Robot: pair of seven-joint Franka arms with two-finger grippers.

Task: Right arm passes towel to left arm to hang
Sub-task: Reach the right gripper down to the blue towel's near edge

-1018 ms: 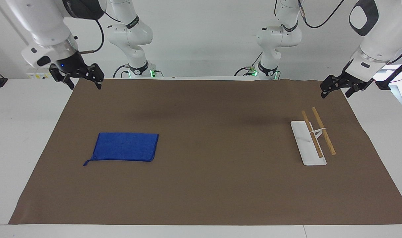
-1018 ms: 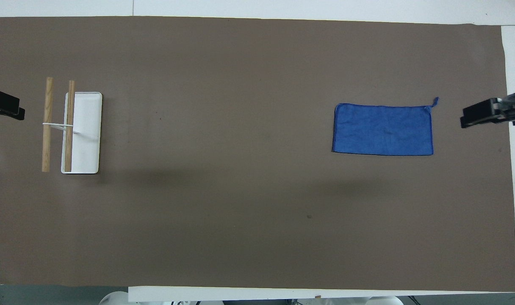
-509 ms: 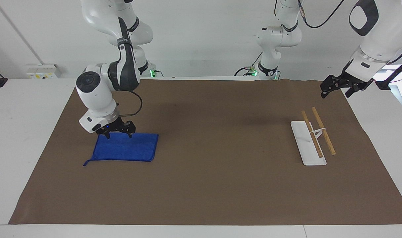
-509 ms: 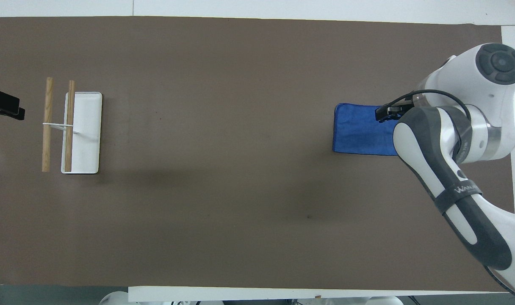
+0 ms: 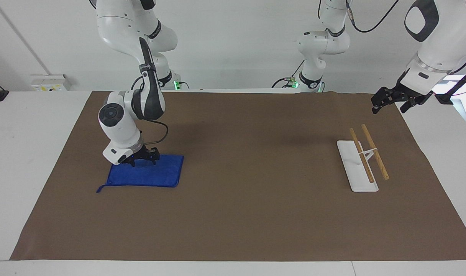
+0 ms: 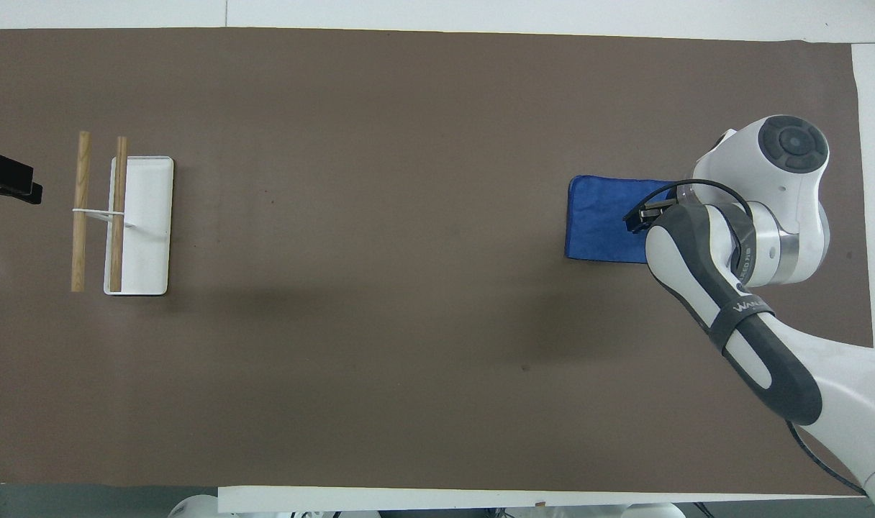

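Resting on the towel (image 5: 143,172), the right hand (image 5: 143,161); left arm (image 5: 428,61) waits.

Brown mat (image 5: 256,199) covers most of the white bench (image 5: 30,161). Toward the left arm's end, a white rack base (image 5: 350,161) lies flat on the mat. Two wooden rods (image 5: 374,151) run parallel above it, carried on a thin white bracket (image 5: 365,152). One rod overhangs the base's edge.

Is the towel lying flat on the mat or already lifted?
Flat. The towel lies spread on the brown mat, edges down, with the right claw over its middle.
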